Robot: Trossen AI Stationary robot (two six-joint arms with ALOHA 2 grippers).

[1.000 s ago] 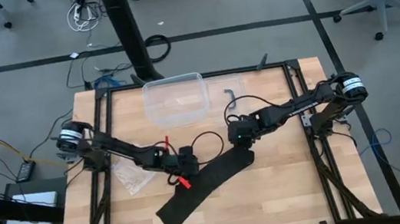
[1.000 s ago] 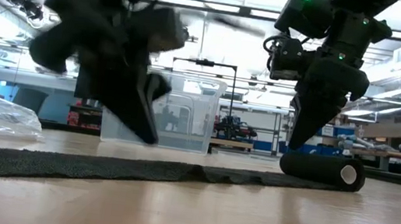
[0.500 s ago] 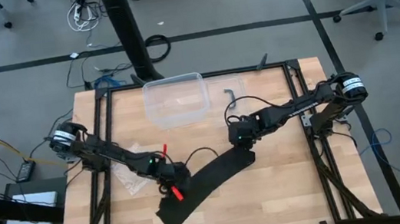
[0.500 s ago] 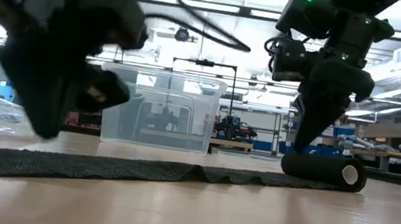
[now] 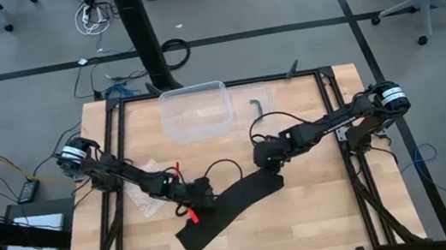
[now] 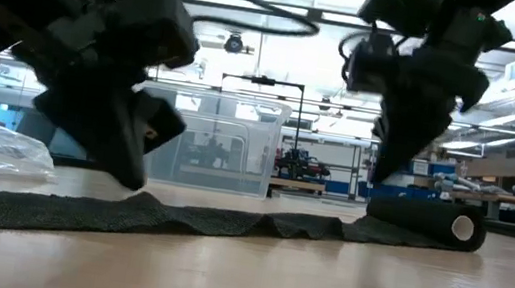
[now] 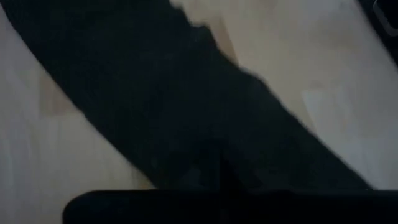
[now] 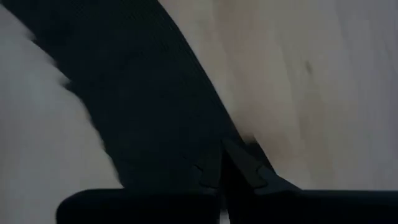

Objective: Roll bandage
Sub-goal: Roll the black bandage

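At the far left of the wooden surface [image 5: 304,218] lies a crinkly clear plastic bag [image 5: 148,195], just beside my left arm. My left pincer [image 5: 202,198] is low over the near, flat stretch of the bandage [image 5: 232,207], its fingers pressed together with nothing between them; from the low view it hangs just above the fabric, which is rumpled into small folds under it. The bandage runs as a black strip slantwise from the near-left part of the surface up toward the middle. Behind it, at the far edge, stands a clear plastic box [image 5: 195,111]. At the strip's right end sits the rolled part [image 6: 428,225], and my right pincer [image 5: 267,159] is just above that roll, fingers drawn together.
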